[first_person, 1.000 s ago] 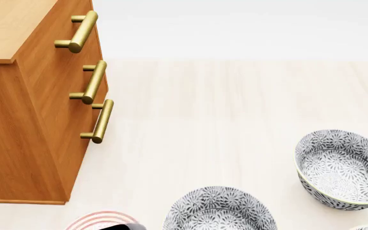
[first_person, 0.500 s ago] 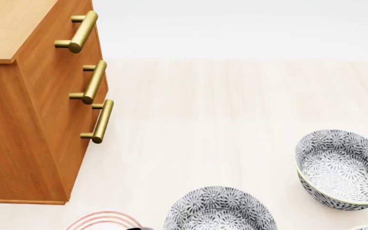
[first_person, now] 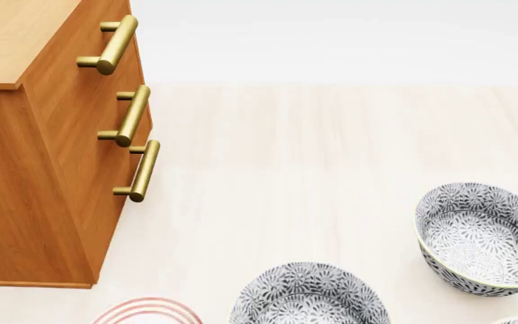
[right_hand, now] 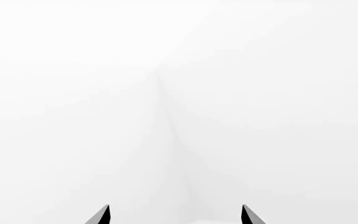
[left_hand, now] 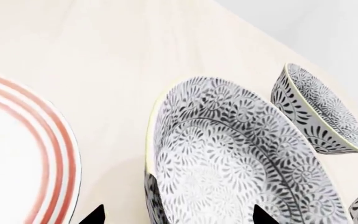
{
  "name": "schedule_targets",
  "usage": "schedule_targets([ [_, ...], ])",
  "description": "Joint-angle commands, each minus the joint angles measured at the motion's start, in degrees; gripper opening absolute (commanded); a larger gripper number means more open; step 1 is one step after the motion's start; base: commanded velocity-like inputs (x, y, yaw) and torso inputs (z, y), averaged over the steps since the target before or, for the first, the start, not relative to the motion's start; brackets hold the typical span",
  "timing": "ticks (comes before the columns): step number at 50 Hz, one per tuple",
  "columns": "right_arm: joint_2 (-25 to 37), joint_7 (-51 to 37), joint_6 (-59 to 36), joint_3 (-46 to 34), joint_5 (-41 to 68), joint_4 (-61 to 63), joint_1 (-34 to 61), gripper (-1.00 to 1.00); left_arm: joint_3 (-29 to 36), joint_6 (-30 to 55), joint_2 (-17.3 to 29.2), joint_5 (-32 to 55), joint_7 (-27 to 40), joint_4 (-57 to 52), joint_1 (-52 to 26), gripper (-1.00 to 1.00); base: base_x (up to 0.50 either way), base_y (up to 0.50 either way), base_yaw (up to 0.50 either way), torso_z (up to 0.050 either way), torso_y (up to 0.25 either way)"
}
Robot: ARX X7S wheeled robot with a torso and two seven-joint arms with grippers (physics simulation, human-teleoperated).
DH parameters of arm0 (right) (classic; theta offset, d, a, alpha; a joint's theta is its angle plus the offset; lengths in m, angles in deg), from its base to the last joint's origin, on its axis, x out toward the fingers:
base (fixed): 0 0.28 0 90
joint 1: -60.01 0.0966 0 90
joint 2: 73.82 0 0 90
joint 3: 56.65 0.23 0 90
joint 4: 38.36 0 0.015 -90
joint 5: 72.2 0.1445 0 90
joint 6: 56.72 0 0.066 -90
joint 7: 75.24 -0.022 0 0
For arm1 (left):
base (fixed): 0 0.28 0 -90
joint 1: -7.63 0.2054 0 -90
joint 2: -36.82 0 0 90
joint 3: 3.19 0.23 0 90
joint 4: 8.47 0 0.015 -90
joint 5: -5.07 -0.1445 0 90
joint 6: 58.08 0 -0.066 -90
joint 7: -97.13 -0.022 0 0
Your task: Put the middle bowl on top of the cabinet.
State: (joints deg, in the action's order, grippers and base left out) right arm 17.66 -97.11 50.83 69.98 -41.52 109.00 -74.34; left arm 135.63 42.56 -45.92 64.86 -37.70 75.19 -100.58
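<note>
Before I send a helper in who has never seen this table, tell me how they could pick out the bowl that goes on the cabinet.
Start from the cabinet at the table's left and look toward the near edge. The middle bowl sits there, right of a red-striped plate. Of the alike floral bowls, it is the one beside that plate; another bowl stands farther right.

The cabinet is showing warm orange-brown wood with a lighter top and three brass handles. The middle bowl is wearing a dark grey-and-white floral print inside and out, with a thin pale rim; same deal on the bowl beside it. The plate is sporting red rings on white. The tabletop is looking pale, creamy wood.
</note>
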Motion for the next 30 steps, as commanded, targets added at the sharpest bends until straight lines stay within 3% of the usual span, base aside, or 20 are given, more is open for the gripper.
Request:
schedule_targets([
  [1,-1.4,1.7,1.1,1.6,-1.8,-0.5,-0.6,1.0,-1.1,-1.7,-1.8,-0.7,-2.4,3.4,0.5,1.0,0.0,0.0,0.0,0.0,0.0],
  [16,-1.4,2.2,1.0,2.6,-0.7,-0.4,-0.6,1.0,-0.6,-2.9,-1.7,1.1,-4.9,3.5,0.8,1.0,0.0,0.0,0.0,0.0,0.0],
  [17,-1.4,2.2,1.1,2.5,-0.8,-0.5,-0.6,1.0,-0.6,-3.3,-1.5,1.3,-5.6,2.9,1.1,-1.0,0.0,0.0,0.0,0.0,0.0],
  [30,-1.4,2.0,0.8,2.5,-0.8,-0.1,-0.6,1.0,-0.3,-7.2,0.1,-1.0,-7.3,-1.6,2.5,-1.0,0.0,0.0,0.0,0.002,0.009],
])
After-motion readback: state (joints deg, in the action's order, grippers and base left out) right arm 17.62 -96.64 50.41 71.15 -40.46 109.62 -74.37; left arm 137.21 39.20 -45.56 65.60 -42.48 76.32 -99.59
